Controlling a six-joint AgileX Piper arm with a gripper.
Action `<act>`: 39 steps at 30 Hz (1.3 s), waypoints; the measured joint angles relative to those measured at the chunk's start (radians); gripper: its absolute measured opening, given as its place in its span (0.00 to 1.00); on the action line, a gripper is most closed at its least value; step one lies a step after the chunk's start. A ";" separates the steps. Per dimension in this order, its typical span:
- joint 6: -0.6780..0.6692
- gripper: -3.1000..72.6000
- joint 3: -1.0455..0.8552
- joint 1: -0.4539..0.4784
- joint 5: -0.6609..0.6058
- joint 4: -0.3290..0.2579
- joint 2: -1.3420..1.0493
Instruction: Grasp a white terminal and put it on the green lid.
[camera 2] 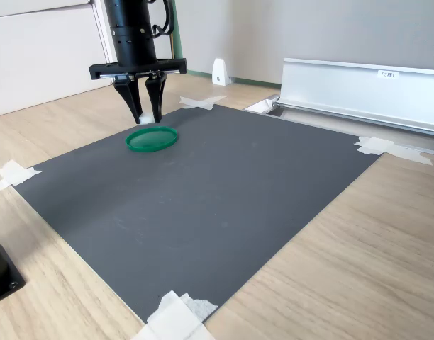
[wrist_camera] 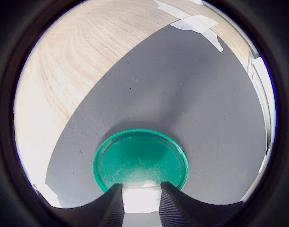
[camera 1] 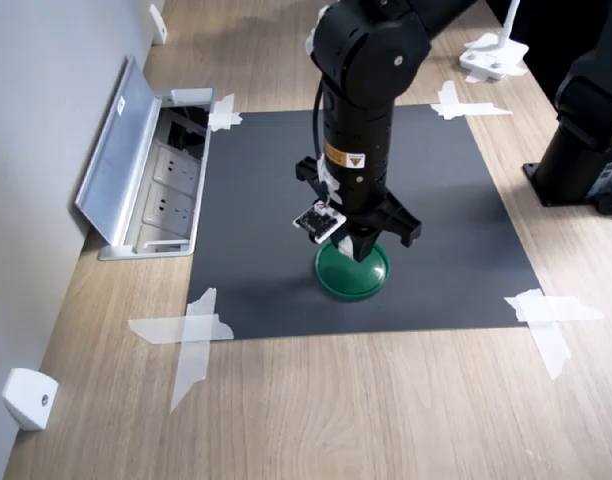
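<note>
The green lid (camera 1: 353,274) lies on the dark mat near its front edge in the first exterior view, and it is also in the wrist view as green lid (wrist_camera: 140,161) and in the second exterior view as green lid (camera 2: 152,139). My gripper (wrist_camera: 140,204) is shut on the white terminal (wrist_camera: 140,197), a small white block pinched between the two black fingers. The gripper (camera 1: 358,250) points straight down over the lid's edge. In the second exterior view the gripper (camera 2: 147,115) hangs just above the lid's far rim, with the white terminal (camera 2: 145,119) showing between the fingertips.
The black mat (camera 1: 286,200) is taped to the wooden table with white tape crosses (camera 1: 191,330). An open floor socket box (camera 1: 156,180) sits at the first exterior view's left. A white wedge (camera 1: 29,398) lies at the front left, and a black base (camera 1: 581,150) stands at the right.
</note>
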State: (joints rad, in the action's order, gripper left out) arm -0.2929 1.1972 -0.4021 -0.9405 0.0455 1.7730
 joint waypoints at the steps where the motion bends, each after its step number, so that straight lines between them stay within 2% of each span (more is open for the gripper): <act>1: 0.005 0.40 0.000 0.000 0.000 0.002 0.006; 12: -0.019 0.41 0.000 0.000 -0.001 0.007 0.020; 15: -0.021 0.49 0.000 0.000 -0.002 0.007 0.020; 18: -0.008 0.66 0.000 0.000 -0.003 0.007 0.020; 22: 0.015 0.85 0.000 0.000 -0.002 0.010 0.020; 25: 0.023 0.92 0.000 0.000 0.007 0.016 0.011; 28: 0.028 0.92 0.000 0.000 0.018 0.019 -0.016; 31: 0.029 0.86 0.000 0.000 0.037 0.027 -0.061; 33: 0.031 0.77 0.000 0.009 0.047 0.025 -0.098; 35: 0.031 0.61 0.000 0.032 0.059 0.007 -0.130; 39: 0.031 0.27 -0.018 0.128 0.103 -0.065 -0.201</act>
State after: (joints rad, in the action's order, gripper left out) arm -0.2620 1.1792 -0.2744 -0.8375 -0.0193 1.5725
